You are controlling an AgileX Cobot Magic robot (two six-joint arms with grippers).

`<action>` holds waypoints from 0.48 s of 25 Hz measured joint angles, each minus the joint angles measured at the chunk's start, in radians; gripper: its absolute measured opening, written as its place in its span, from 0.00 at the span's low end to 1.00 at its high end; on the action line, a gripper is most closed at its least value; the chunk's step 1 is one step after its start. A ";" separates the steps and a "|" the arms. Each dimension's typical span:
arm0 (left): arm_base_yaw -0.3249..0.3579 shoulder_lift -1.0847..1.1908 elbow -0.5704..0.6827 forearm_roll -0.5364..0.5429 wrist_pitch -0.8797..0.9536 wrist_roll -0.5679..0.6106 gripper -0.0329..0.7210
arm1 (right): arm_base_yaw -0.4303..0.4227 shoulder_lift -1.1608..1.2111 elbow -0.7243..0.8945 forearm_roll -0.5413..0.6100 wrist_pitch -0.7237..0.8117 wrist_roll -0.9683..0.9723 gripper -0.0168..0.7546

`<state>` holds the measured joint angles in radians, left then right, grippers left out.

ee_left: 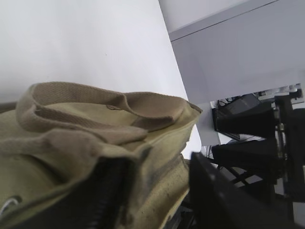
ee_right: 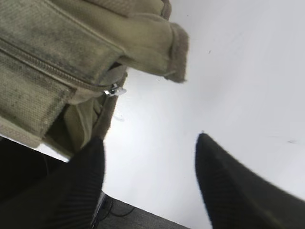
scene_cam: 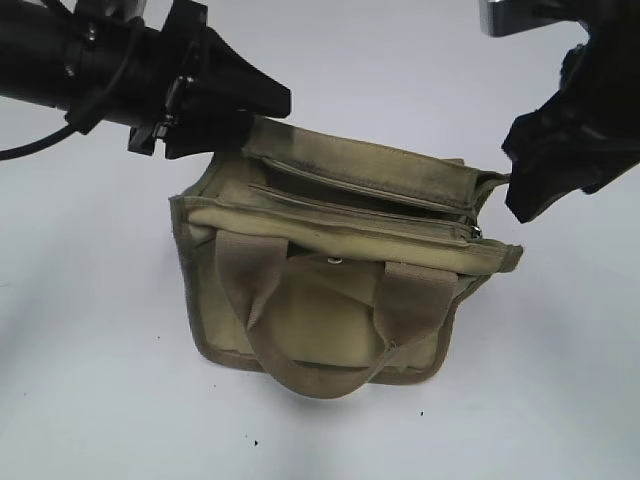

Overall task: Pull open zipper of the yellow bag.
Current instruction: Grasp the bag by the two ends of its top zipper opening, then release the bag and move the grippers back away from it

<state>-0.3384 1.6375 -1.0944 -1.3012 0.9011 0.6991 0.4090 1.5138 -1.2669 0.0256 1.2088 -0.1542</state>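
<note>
Zipper (scene_cam: 365, 213) on yellow bag (scene_cam: 330, 300), mid-counter (scene_cam: 100, 400), looks pulled open. Right claw (ee_right: 147, 186) released, empty. Left claw (scene_cam: 225, 105) opening at bag's corner. Next: withdraw.

yellow bag (ee_left: 95, 138): cut off by the left and bottom edges of the left wrist view, its near fabric blurred; in the right wrist view it ran past the top and left edges. left gripper (scene_cam: 235, 120): one fingertip hidden behind the bag's back edge in the exterior view. zipper (ee_right: 52, 69): only one end showed by the right wrist, pull tab small and blurred.
</note>
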 joint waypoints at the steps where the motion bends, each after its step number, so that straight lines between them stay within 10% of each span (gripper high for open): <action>1: 0.001 -0.009 0.000 0.014 0.004 0.000 0.62 | 0.000 -0.021 0.000 -0.004 0.001 0.000 0.71; 7: 0.016 -0.163 -0.001 0.215 0.053 -0.043 0.80 | -0.001 -0.195 0.000 0.007 0.002 0.001 0.83; 12: 0.021 -0.398 -0.001 0.696 0.096 -0.336 0.81 | -0.001 -0.362 0.001 0.039 0.002 0.024 0.78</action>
<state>-0.3175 1.2394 -1.0954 -0.6048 0.9974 0.3635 0.4083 1.1514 -1.2659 0.0642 1.2111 -0.1297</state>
